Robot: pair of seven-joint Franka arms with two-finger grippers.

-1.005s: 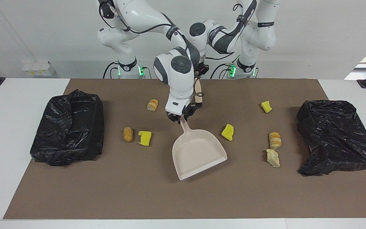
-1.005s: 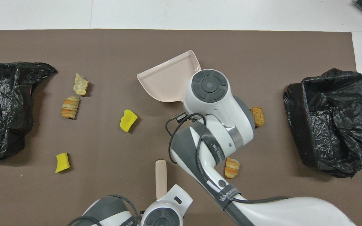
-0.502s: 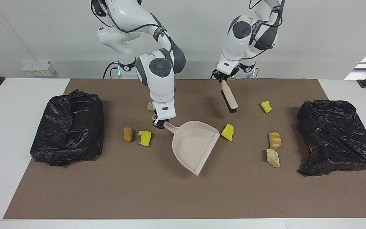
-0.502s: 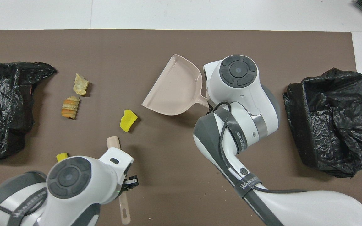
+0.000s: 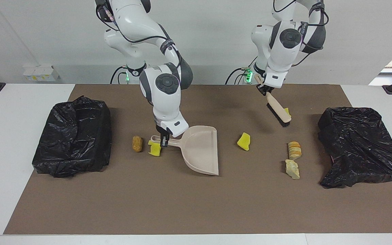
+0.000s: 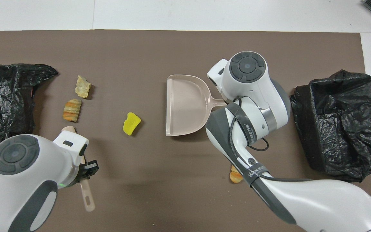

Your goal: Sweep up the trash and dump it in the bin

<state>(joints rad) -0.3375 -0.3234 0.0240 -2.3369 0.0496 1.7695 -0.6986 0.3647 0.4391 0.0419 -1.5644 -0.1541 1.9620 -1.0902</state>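
Observation:
My right gripper (image 5: 163, 140) is shut on the handle of the beige dustpan (image 5: 200, 149), low over the mat's middle, its mouth toward the left arm's end. My left gripper (image 5: 263, 89) is shut on the brush (image 5: 278, 109), which hangs slanted over a yellow wedge (image 5: 287, 110). More trash lies on the mat: a yellow wedge (image 5: 244, 141), a striped pastry (image 5: 294, 150) and a bread chunk (image 5: 292, 169). A brown nugget (image 5: 137, 143) and another yellow wedge (image 5: 154, 149) lie beside the dustpan handle. A pastry piece (image 6: 235, 176) shows under my right arm in the overhead view.
A bin lined with a black bag (image 5: 73, 136) stands at the right arm's end of the brown mat (image 5: 196, 207). A second black-bagged bin (image 5: 359, 146) stands at the left arm's end. The overhead view shows the dustpan (image 6: 185, 104) and the brush handle (image 6: 87, 196).
My right gripper has swung the dustpan round so its mouth faces the left arm's end. My left arm has carried the brush from the middle toward its own end, over a yellow wedge.

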